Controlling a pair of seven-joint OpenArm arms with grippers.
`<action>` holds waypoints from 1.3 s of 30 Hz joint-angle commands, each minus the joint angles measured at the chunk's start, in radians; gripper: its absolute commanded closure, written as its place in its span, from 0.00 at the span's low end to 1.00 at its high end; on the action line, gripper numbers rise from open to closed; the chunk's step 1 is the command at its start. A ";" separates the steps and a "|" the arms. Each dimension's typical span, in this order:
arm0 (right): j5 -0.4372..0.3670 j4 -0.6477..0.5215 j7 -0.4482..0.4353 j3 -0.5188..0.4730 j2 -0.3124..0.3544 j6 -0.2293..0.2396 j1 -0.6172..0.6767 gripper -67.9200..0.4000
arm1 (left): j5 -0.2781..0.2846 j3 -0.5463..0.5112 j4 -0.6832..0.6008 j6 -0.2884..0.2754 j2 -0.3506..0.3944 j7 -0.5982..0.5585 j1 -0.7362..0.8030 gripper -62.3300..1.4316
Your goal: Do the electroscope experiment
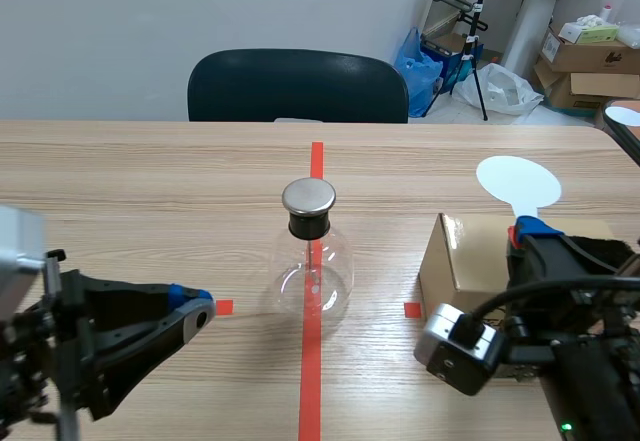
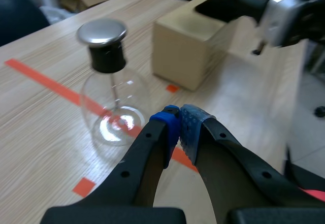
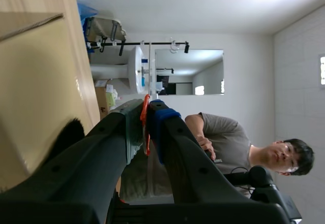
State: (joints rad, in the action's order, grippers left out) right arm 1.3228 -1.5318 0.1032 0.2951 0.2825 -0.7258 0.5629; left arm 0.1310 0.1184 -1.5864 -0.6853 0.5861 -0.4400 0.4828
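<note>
Your electroscope (image 1: 312,266) stands upright about midway along the counter (image 1: 120,191), right on the long tape line, roughly halfway between the near and far edges. It is a clear glass flask with a metal cap (image 1: 308,197) on a black stopper.

Your left fingers (image 1: 190,316) are raised over the counter, left of the flask and toward the near side. They are pressed together with nothing between them, and the tips point at the flask. A strip of bare counter with a small tape square separates them from the glass.

Toward the right edge, a cardboard box (image 1: 475,256) rests on the counter. Only a narrow gap of bare wood lies between its near corner and the flask.

Your right fingers (image 1: 530,228) are raised over the box and pinch the handle of a white paddle (image 1: 518,181). Its round disc shows beyond the box's far edge.

The far half of the counter is open on both sides of the tape line. A dark chair (image 1: 298,86) stands behind the far edge.
</note>
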 commanded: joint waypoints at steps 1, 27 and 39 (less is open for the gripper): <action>-0.011 -0.021 -0.037 -0.032 -0.011 -0.057 0.011 0.98 | 0.013 -0.037 -0.040 -0.011 0.005 -0.035 0.056 0.93; -0.217 0.189 -0.742 -0.603 -0.236 -0.057 0.039 0.98 | -0.028 -0.282 -0.261 -0.011 0.010 -0.111 0.318 0.00; -0.159 0.297 -0.749 -0.622 -0.236 -0.057 -0.010 0.98 | -0.047 -0.282 -0.261 -0.011 0.010 -0.140 0.315 0.00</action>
State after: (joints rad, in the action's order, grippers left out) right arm 1.1667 -1.2285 -0.6460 -0.3225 0.0364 -0.7261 0.5571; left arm 0.0719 -0.1696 -1.8427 -0.6945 0.6014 -0.5587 0.8001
